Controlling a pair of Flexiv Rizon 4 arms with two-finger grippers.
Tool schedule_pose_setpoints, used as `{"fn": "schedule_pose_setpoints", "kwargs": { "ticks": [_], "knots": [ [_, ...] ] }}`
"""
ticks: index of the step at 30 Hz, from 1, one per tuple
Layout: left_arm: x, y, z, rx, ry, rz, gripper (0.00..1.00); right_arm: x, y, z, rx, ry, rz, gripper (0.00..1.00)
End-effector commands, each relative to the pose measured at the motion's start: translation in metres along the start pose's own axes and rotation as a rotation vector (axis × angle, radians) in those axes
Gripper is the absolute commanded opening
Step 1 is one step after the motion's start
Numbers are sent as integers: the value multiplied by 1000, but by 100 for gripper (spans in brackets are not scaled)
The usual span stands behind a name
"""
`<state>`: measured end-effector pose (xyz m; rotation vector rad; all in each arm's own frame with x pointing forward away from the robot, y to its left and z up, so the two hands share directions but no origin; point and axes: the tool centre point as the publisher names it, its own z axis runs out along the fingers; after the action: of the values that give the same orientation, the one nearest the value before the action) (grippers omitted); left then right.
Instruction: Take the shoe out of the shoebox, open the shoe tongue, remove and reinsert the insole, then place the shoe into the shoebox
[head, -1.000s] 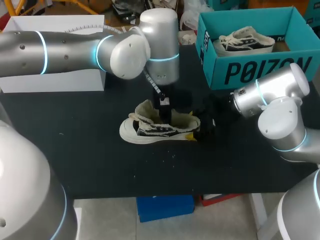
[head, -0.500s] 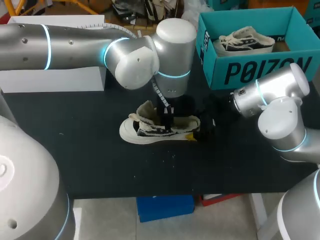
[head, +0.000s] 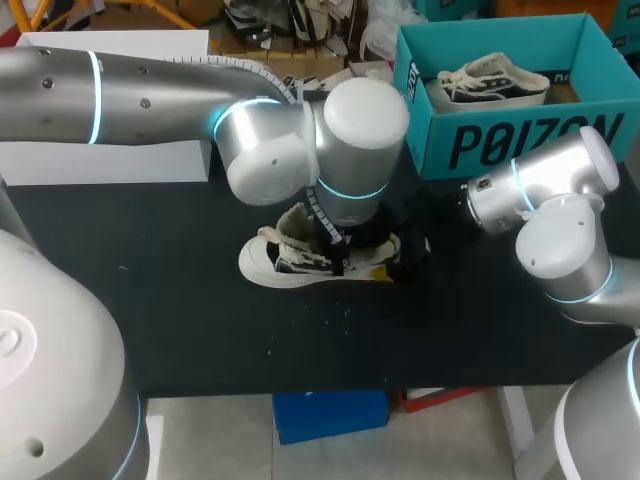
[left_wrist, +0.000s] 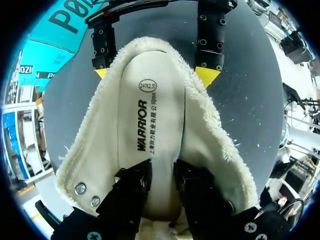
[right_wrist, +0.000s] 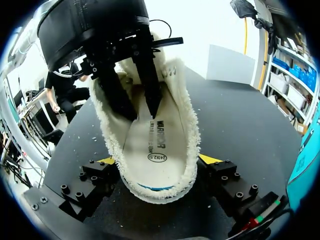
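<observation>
Head view: shoe (head: 290, 262) stands sole-down on the desk (head: 150, 300), out of the shoebox (head: 500, 135) and near it. Right gripper (right_wrist: 159, 161) has its fingers clamped on the heel from both sides. Reads as a brace so the shoe can't slide or tip. Left gripper (left_wrist: 162, 169) is down inside the opening, over the insole (left_wrist: 150, 120); can't tell if it's pinching it. My read: insole step in hand.
</observation>
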<state>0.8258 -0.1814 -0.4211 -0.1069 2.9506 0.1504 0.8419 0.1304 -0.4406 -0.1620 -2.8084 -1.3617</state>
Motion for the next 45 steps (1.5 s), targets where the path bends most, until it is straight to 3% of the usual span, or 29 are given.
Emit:
{"fn": "schedule_pose_setpoints", "kwargs": {
  "ticks": [1, 12, 19, 26, 28, 30, 45],
  "knots": [
    [-2, 11, 15, 54, -17, 11, 29, -1, 0, 0, 3, -1, 3, 0],
    [-12, 8, 25, -14, -119, 14, 26, -1, 0, 0, 3, -1, 3, 0],
    [-14, 3, 26, 24, -176, 19, 14, -1, 0, 0, 3, -1, 3, 0],
    [-20, 0, 27, 41, -191, 18, 17, -1, 0, 0, 3, -1, 3, 0],
    [-22, 1, 26, 52, -179, 22, 16, -1, 0, 0, 3, -1, 3, 0],
    [-24, 1, 27, 68, -144, 39, 0, -1, 0, 0, 3, -1, 3, 0],
    [-14, 0, 7, 221, 60, 131, 0, -1, 0, 0, 3, -1, 3, 0]
  ]
}}
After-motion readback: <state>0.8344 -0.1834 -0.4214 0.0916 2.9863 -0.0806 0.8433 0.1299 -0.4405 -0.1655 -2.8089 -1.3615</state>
